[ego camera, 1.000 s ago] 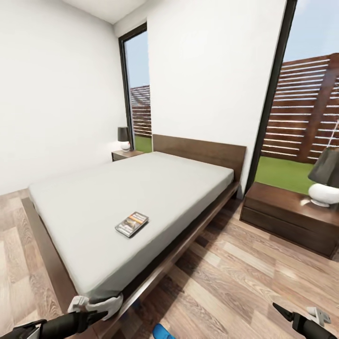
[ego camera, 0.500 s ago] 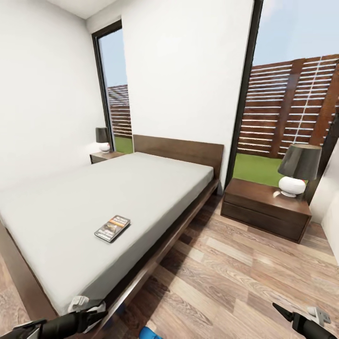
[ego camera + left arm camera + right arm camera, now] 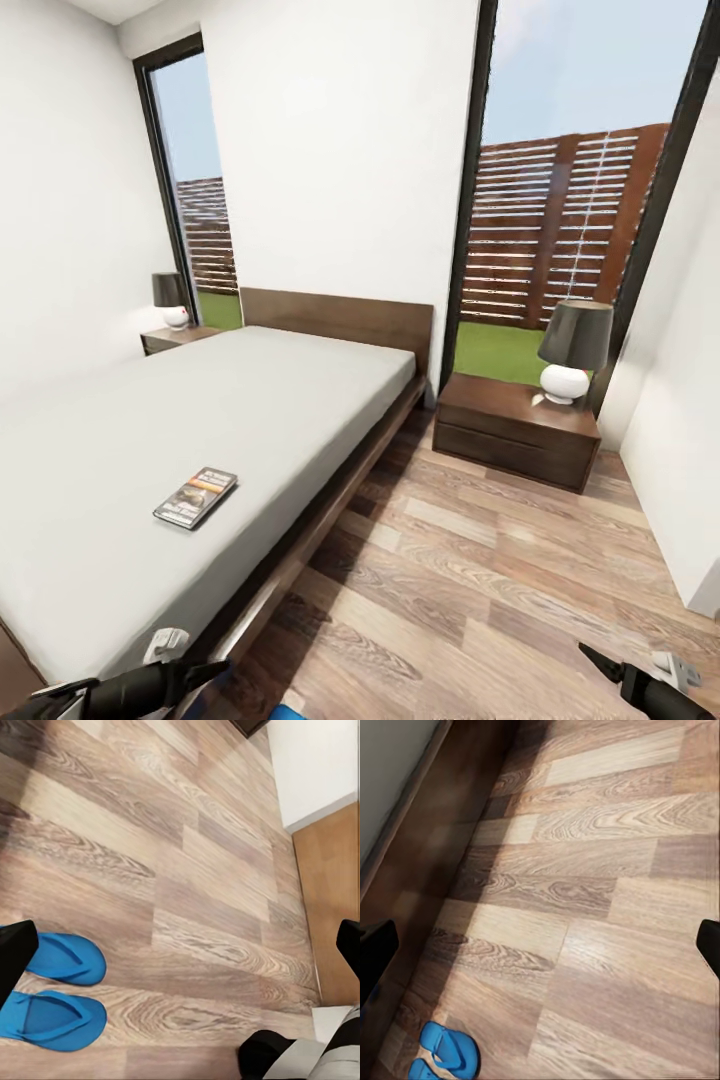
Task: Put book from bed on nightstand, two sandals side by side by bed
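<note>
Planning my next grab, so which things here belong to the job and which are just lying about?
Job:
book
bed
near nightstand
far nightstand
two sandals

Lying about:
near lamp
far lamp

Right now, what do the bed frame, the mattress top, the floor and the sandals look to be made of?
The bed frame looks like dark brown wood with a matte finish and faint grain. The mattress reads as plain pale grey fabric, smooth and unpatterned. The floor appears to be grey-brown wood planks or laminate, with printed-looking grain. The sandals look like bright blue foam or rubber, matte; which one is uncertain.
</note>
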`<state>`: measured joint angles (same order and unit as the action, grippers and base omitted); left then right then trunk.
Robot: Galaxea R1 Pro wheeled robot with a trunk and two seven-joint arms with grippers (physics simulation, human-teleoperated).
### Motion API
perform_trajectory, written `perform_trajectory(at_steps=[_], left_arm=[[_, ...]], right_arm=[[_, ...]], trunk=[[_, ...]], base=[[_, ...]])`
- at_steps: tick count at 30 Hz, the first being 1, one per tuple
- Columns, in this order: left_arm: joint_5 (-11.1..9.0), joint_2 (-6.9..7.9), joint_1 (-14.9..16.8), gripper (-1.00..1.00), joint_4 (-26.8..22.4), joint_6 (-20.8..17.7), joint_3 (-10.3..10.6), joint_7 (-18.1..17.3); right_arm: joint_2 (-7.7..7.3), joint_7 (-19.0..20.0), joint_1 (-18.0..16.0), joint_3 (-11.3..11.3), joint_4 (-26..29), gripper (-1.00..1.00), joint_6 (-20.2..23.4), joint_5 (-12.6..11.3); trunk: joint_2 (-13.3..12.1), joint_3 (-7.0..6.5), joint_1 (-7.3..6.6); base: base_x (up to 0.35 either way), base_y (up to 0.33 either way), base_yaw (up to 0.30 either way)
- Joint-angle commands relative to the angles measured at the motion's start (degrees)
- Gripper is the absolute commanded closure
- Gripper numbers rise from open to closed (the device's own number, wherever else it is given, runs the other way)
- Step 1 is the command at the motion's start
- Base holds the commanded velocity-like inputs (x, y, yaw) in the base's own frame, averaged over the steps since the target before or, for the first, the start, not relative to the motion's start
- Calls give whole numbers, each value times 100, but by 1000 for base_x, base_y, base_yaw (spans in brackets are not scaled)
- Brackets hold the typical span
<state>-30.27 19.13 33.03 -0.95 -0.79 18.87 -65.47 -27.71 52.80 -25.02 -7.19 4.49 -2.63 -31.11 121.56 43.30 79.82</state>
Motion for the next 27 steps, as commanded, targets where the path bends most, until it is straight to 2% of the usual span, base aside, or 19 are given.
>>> perform_trajectory(at_steps=[1, 4, 5, 6, 7, 8, 9, 10, 11, 13, 14, 17, 27], left_arm=[[-49, 3, -1, -100, -2, -9, 49, -15], [-49, 0, 0, -100, -2, -9, 53, -11], [-49, -2, -3, -100, -2, -9, 54, -10], [-49, -4, -4, -100, -1, -9, 54, -10], [-49, -4, -4, -100, -1, -9, 55, -10], [-49, -10, -4, -100, -1, -9, 55, -10], [-49, -25, -3, -100, -1, -9, 55, -10], [-49, -34, -1, -100, -3, -9, 55, -9], [-49, -49, 0, -100, -3, -9, 55, -9], [-49, -71, 0, -100, -2, -9, 55, -9], [-49, -79, 1, -100, -2, -9, 55, -9], [-49, -104, -2, -100, -2, -9, 55, -9], [-42, -120, -3, -100, -1, -9, 55, -9]], right_arm=[[2, 14, -7, -44, -11, -100, -29, 54], [70, -14, -6, -39, -18, -100, -40, 70], [158, -73, -8, -38, -24, -100, -48, 76], [355, -302, -8, -33, -30, -100, -63, 85], [437, -415, -9, -29, -31, -100, -68, 90], [622, -675, -10, -20, -33, -100, -77, 107], [906, -1077, -7, -11, -32, -100, -90, 172], [1077, -1303, -9, -8, -30, -100, -96, 263], [1206, -1468, -10, -6, -29, -100, -100, 392], [1322, -1616, -9, -4, -31, -100, -103, 629], [1369, -1672, -8, -3, -33, -100, -104, 783], [1431, -1747, -9, -9, -35, -100, -106, 1028], [1454, -1771, -11, -10, -28, -100, -99, 1123]], trunk=[[3, 6, -1], [3, 6, -1], [3, 6, -1], [3, 6, -1], [3, 6, -1], [3, 6, -1], [3, 6, -1], [3, 6, -1], [3, 6, -1], [3, 6, -1], [3, 6, -1], [3, 6, -1], [3, 7, -1]], base=[[0, 0, -260], [0, 0, -248], [0, 0, -218], [0, 0, -179], [0, 0, -167], [0, 0, -149], [0, 0, -134], [0, 0, -129], [0, 0, -128], [0, 0, -129], [0, 0, -129], [0, 0, -120], [0, 0, -114]])
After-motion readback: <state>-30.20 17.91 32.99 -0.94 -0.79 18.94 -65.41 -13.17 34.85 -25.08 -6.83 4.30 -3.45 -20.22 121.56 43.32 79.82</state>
